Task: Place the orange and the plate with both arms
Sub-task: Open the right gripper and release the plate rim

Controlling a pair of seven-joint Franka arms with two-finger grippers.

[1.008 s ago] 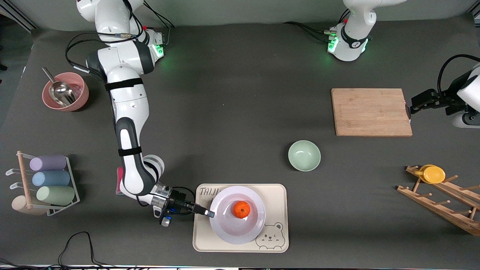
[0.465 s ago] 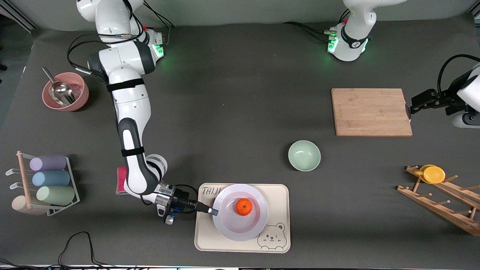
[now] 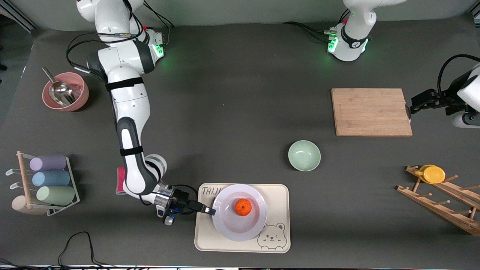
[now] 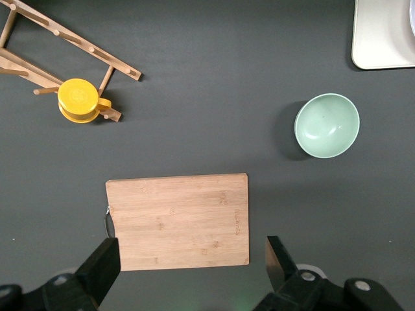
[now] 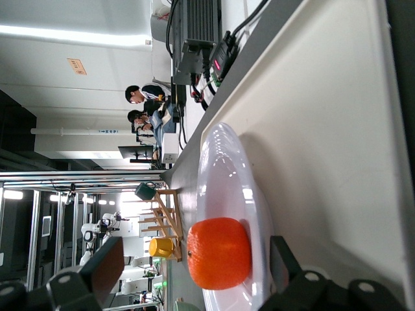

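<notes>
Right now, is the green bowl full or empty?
Empty. The green bowl stands upright on the table, and both the front view and the left wrist view look straight into it, showing only its bare pale inside.

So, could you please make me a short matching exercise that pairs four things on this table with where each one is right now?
Things
1. orange
2. plate
3. right gripper
4. left gripper

Places
A. on the beige bear tray
B. open over the edge of the wooden cutting board
C. in the plate's centre
D. at the plate's rim, on the side toward the right arm's end of the table

Pairs: 1-C, 2-A, 3-D, 4-B
</notes>
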